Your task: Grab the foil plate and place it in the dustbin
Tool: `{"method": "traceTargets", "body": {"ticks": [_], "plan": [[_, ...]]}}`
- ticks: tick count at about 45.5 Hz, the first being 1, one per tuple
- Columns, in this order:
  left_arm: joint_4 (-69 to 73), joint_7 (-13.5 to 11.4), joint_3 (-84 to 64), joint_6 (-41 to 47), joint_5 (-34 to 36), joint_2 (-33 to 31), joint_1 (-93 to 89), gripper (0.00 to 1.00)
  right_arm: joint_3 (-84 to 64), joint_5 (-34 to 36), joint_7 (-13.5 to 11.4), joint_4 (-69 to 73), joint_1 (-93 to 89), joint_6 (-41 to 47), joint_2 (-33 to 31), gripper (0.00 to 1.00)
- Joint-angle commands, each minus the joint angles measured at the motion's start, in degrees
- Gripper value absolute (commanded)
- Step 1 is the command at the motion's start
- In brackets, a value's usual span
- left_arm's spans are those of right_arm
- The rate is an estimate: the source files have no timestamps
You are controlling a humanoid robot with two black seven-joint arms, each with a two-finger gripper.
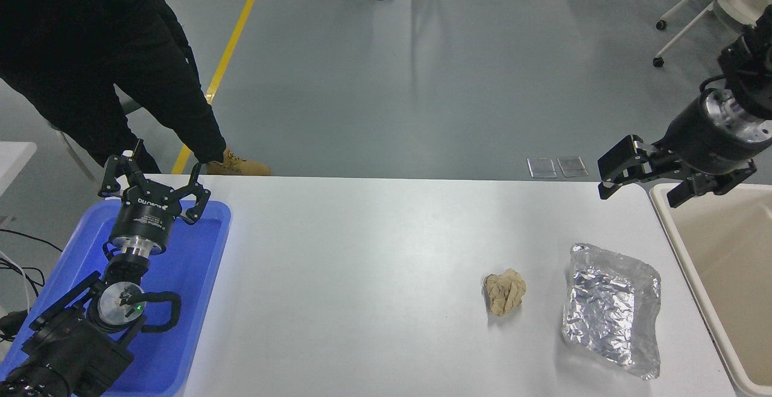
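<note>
The foil plate [612,309], crinkled shiny silver with a bent rim, lies flat on the white table at the right front. The dustbin [675,246], a beige bin with a thick pale rim, stands right of the table, cut off by the picture's edge. My right gripper [642,190] hangs open and empty in the air above the table's far right corner, over the gap between table and dustbin, well behind the foil plate. My left gripper [154,183] is parked open over the blue tray at the lower left.
A crumpled tan paper ball [505,291] lies just left of the foil plate. A blue tray [205,264] sits at the table's left end. A person in black [108,65] stands at the far left. Chair legs [687,5] stand at the far right.
</note>
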Motion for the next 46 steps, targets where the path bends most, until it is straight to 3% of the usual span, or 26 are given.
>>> {"method": "traceTargets", "body": {"ticks": [1, 24, 37, 46], "plan": [[0.0, 0.0, 0.0, -0.1, 0.0, 0.0, 0.0, 1.0, -0.2, 0.4, 0.1, -0.6, 0.6, 0.0, -3.0, 1.0], [0.1, 0.0, 0.0, -0.1, 0.0, 0.0, 0.0, 1.0, -4.3, 0.3, 0.2, -4.9, -6.2, -0.3, -8.0, 1.0], [0.0, 0.0, 0.0, -0.1, 0.0, -0.1, 0.0, 1.0, -3.1, -0.3, 0.2, -11.0, -20.6, -16.7, -9.6, 1.0], [0.0, 0.0, 0.0, -0.1, 0.0, 0.0, 0.0, 1.0, 5.6, -0.4, 0.3, -14.7, -32.9, -20.4, -9.2, 1.0]]}}
